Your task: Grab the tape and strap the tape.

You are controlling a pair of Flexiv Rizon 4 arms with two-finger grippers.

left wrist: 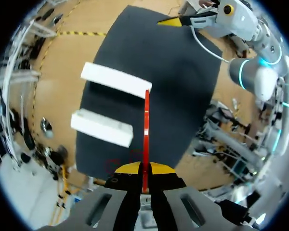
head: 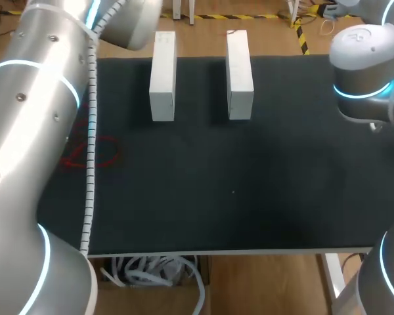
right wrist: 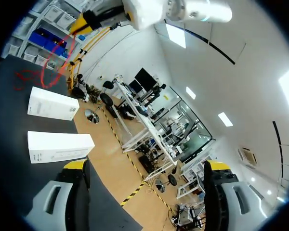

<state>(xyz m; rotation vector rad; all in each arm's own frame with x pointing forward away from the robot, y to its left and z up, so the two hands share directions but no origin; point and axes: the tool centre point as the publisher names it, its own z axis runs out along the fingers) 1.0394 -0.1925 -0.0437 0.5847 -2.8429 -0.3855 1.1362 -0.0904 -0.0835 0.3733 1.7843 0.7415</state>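
Two boxes sit side by side on the mat near its far edge, a gap between them: the left box and the right box. The tape hangs over the mat's left side, nearer than the boxes, pinched in the left gripper.

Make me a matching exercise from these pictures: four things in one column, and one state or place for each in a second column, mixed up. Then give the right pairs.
Things
1. left gripper
2. right gripper
3. red tape
4. white boxes

States or places
a. open, holding nothing
b. lying side by side, apart, on the black mat
c. shut on a thin strip
d. pinched in a gripper, running out ahead of it

Pairs: 1-c, 2-a, 3-d, 4-b
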